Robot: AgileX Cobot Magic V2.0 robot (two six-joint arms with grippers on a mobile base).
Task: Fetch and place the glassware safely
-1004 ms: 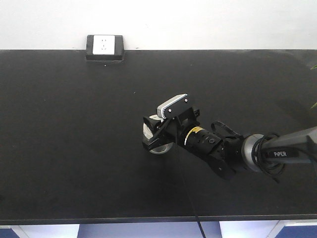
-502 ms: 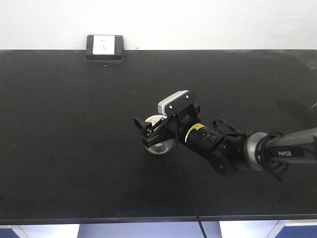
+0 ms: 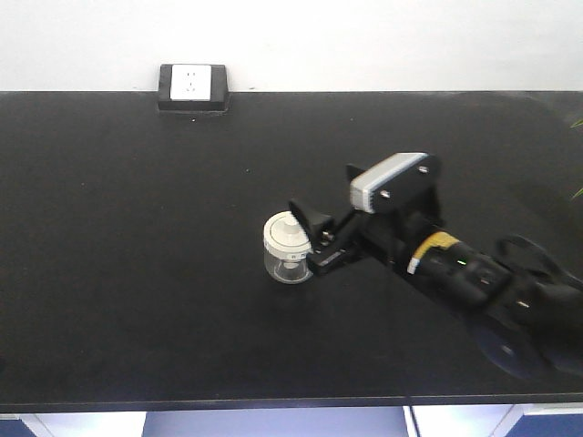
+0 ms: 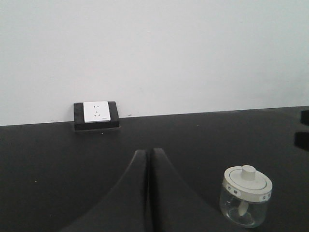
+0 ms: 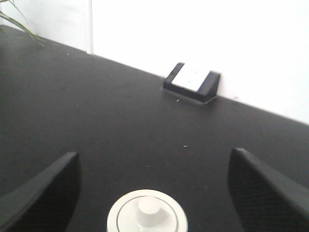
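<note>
Front view: squat clear glass jar point(image 3: 287, 250) (cream knobbed lid), upright beside released right pincer point(image 3: 310, 238).

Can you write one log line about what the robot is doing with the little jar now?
right gripper: open, backed off | jar: upright on table, released | left gripper: shut, idle

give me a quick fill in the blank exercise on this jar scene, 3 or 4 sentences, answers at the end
1. The glass jar stands upright on the black ____.
2. The jar's lid is ____ in colour.
3. The right gripper has its jaws ____, with nothing between them touching.
4. The left gripper has its jaws ____.
5. The wall socket sits at the table's ____ edge.

Missing words: table; cream-white; open; shut; back
</note>
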